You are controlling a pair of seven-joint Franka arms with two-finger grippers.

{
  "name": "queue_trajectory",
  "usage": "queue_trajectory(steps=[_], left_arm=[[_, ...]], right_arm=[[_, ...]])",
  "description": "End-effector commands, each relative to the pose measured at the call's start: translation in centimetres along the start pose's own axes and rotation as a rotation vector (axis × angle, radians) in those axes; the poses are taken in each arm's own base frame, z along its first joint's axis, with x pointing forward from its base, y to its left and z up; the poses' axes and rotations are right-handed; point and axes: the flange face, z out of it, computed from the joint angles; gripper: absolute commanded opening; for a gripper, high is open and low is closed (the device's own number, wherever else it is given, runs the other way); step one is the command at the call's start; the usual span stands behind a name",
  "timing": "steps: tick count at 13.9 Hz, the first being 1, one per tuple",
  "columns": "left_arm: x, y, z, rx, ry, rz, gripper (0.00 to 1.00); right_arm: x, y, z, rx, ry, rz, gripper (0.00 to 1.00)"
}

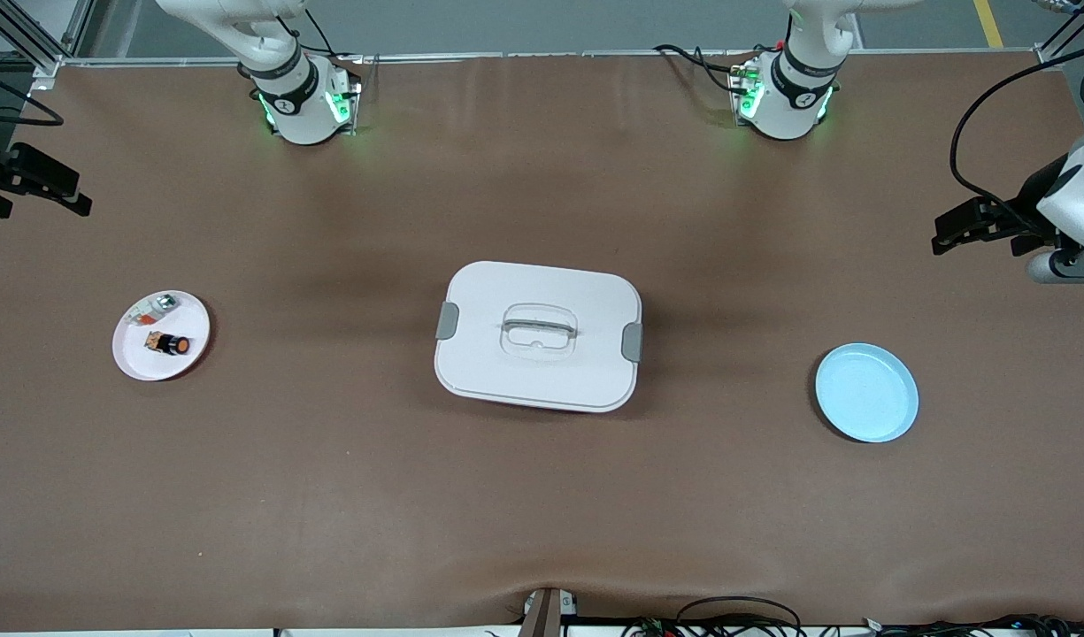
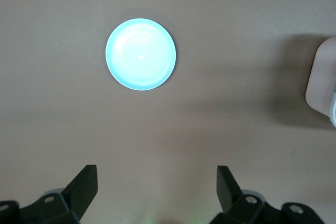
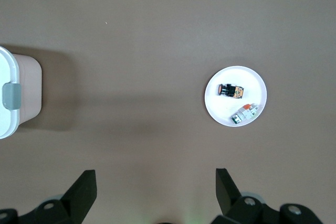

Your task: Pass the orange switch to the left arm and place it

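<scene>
The orange switch (image 1: 172,343) (image 3: 229,91) lies on its side on a round pink plate (image 1: 134,358) (image 3: 248,79) toward the right arm's end of the table. The white box (image 1: 506,292) (image 3: 26,90) (image 2: 321,82) with grey latches stands in the middle of the table. My right gripper (image 1: 74,193) (image 3: 156,190) hangs high over bare table at that arm's end, open and holding nothing. My left gripper (image 1: 949,232) (image 2: 157,187) hangs high over bare table at the left arm's end, also open and holding nothing.
A small silver-and-clear part (image 1: 157,307) (image 3: 245,114) shares the pink plate with the switch. A blue plate (image 1: 866,392) (image 2: 140,54) with nothing on it sits toward the left arm's end. Cables run along the table edge nearest the front camera.
</scene>
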Motion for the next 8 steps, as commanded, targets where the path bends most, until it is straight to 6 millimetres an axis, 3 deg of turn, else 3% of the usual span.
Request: queue_trajectory(steps=[1, 8], left_arm=[[0.3, -0.69, -0.34, -0.004, 0.018, -0.013, 1.0], [0.22, -0.71, -0.61, -0.01, 0.022, -0.007, 1.0]], right_arm=[[-0.72, 0.11, -0.31, -0.008, 0.015, 0.009, 1.0], [-0.56, 0.16, -0.33, -0.012, 0.023, -0.001, 1.0]])
